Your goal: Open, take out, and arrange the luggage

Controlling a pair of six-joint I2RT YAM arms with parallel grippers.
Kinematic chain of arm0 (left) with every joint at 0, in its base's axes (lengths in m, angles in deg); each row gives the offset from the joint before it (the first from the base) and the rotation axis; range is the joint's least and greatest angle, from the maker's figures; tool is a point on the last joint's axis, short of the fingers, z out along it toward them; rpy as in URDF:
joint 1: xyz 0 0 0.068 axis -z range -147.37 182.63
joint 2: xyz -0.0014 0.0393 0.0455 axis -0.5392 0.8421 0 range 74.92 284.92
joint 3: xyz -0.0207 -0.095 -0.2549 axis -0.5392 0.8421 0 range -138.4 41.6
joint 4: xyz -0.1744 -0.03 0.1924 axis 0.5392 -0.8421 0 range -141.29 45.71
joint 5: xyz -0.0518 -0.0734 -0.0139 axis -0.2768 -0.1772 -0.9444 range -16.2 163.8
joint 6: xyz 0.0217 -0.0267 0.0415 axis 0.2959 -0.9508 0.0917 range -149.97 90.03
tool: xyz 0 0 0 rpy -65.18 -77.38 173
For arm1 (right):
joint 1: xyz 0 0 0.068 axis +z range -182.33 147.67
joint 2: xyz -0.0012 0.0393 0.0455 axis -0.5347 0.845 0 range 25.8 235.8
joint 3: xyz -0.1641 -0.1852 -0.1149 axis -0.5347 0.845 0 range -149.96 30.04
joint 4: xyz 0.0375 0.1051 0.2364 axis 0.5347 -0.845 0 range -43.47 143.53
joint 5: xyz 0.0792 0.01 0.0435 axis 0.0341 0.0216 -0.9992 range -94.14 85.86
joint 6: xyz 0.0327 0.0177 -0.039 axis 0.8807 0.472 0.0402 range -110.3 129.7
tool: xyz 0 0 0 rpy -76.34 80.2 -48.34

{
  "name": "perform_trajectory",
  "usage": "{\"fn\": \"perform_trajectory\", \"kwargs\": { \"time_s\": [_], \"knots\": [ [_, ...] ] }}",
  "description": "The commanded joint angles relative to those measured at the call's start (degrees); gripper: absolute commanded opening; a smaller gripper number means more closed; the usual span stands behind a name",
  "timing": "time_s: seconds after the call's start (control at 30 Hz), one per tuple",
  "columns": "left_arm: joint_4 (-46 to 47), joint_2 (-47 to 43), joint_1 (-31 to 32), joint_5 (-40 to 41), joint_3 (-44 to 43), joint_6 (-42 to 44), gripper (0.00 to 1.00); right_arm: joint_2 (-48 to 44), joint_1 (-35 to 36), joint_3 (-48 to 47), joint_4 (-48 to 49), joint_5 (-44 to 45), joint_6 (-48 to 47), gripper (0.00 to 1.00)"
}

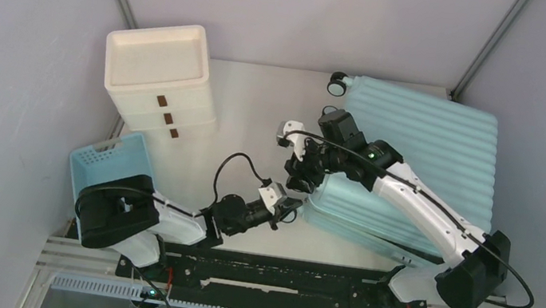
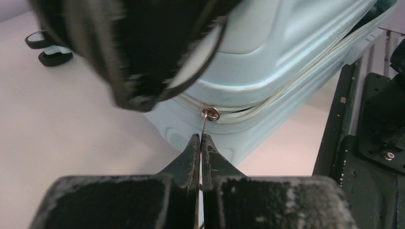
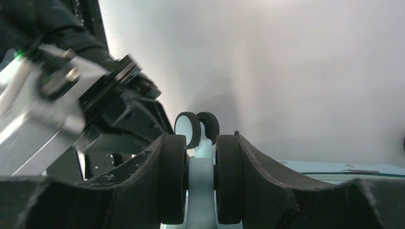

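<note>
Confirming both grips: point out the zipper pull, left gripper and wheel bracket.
zipper pull [image 2: 210,113], left wrist view, its metal ring.
left gripper [image 2: 200,138], left wrist view, between its shut tips.
wheel bracket [image 3: 200,191], right wrist view, its pale stem.

Large light-blue ribbed hard-shell suitcase [image 1: 432,144]: lies flat, ribbed face up, stretching away beyond and to the right of both grippers.

Its near-left corner faces the left gripper [image 2: 200,143]. A small metal zipper pull [image 2: 210,113] sits on that corner's pale zip seam. The ring is just ahead of the fingertips, and the thin tab is pinched between the closed fingers.

Twin black-and-white caster [image 3: 200,191]: clamped between the right gripper [image 3: 200,143] fingers. A second wheel pair [image 3: 197,128] sits just past the fingertips.

Far-left corner wheel [image 1: 337,84]: well beyond both tools.
</note>
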Motion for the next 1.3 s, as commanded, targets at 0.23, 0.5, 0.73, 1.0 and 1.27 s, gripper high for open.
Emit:
{"fn": "perform_trajectory", "kwargs": {
  "time_s": [0.23,0.5,0.73,1.0,1.27],
  "knots": [
    [6.04,1.58,-7.45,-4.98,1.37,-1.85,0.00,-10.67,1.38,4.35,-3.12,-11.37,-6.22,0.00],
    [6.68,4.64,-9.00,-10.48,-1.53,-2.32,0.00,-12.74,1.57,7.51,-4.41,-13.91,-11.07,0.00],
    [8.20,7.64,-9.48,-15.63,-4.11,-3.21,0.00,-12.88,1.15,8.32,-6.37,-16.84,-15.94,0.00],
    [8.88,10.17,-10.34,-16.11,-5.57,-4.71,0.00,-12.86,0.69,8.98,-10.19,-20.21,-23.37,0.00],
    [1.23,10.12,-11.49,-15.14,-10.28,-4.97,0.00,-14.53,1.04,11.36,-12.72,-21.43,-35.22,0.00]
  ]
}}
